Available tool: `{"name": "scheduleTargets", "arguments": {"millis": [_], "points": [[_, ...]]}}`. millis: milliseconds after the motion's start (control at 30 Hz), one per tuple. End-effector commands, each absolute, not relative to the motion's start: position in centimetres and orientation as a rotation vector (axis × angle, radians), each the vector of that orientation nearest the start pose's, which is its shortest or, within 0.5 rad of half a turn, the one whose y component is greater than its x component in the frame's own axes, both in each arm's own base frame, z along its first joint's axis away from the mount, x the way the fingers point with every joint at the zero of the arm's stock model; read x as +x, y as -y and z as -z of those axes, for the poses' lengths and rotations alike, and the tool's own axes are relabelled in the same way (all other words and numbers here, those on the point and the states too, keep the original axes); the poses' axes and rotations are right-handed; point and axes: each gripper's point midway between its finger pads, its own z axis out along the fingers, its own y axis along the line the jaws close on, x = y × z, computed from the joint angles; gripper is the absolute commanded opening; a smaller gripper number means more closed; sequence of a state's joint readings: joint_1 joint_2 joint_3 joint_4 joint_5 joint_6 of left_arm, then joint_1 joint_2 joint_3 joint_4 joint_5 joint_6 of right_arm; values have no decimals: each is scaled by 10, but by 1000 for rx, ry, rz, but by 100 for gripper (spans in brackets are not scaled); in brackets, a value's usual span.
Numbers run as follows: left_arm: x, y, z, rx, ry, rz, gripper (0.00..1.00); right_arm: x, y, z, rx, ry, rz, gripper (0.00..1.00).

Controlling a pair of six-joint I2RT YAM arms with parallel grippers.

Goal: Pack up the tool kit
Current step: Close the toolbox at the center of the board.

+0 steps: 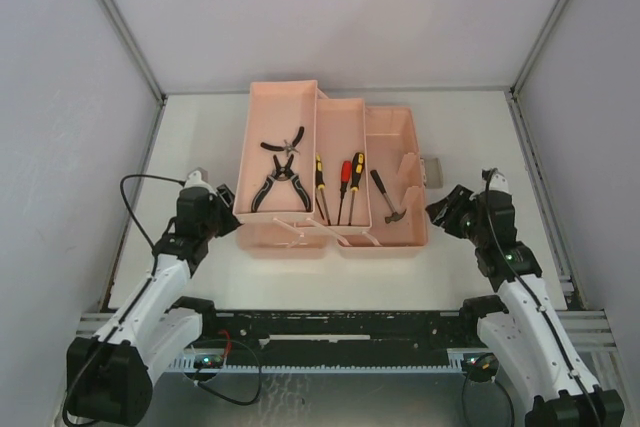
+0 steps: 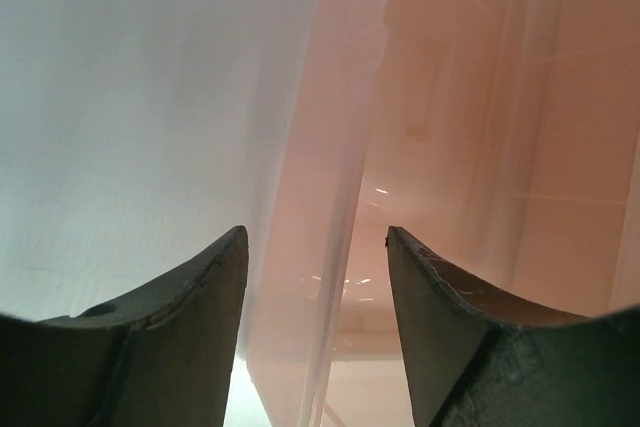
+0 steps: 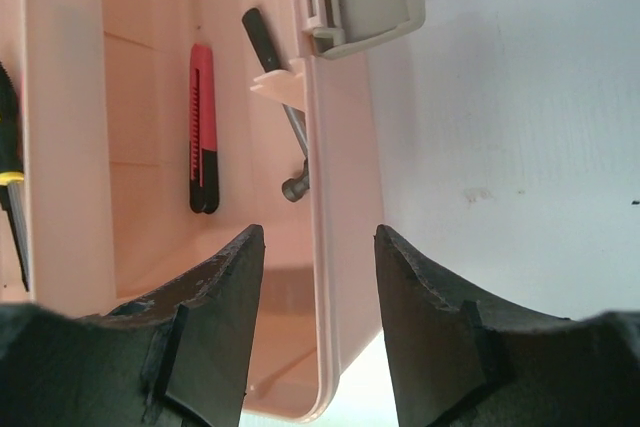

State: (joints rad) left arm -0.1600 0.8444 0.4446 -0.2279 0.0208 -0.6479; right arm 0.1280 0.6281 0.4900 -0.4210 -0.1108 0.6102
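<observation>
Salmon-pink plastic toolbox (image 1: 395, 122) sits open in the middle of the counter (image 1: 200, 137), its trays fanned out. At its left side the left gripper (image 1: 228, 212) straddles the outer tray's wall, jaws apart and released. That tray holds two black-handled pliers (image 1: 278, 182). The middle tray holds yellow-black and red screwdrivers (image 1: 345, 182), and the right compartment holds the hammer (image 1: 386, 197). At the right wall the right gripper (image 1: 442, 212) likewise straddles the rim, unclenched and grasping nothing.
</observation>
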Motion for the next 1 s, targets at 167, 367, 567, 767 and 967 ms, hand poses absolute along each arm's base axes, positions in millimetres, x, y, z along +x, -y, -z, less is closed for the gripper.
{"name": "scheduleTargets", "arguments": {"millis": [167,367,567,767,967], "points": [[282,76,-100,-509,-2084,565,54,246,-79,-132,458,-2110,-605,48],[286,76,-95,-502,-2115,550,52,248,-87,-133,450,-2098,-669,49],[287,76,-89,-501,-2135,546,41,251,-100,-133,438,-2113,-765,50],[284,76,-93,-500,-2112,551,24,251,-109,-123,434,-2135,-836,50],[282,77,-104,-481,-2093,561,2,248,-114,-125,411,-2137,-887,50]]}}
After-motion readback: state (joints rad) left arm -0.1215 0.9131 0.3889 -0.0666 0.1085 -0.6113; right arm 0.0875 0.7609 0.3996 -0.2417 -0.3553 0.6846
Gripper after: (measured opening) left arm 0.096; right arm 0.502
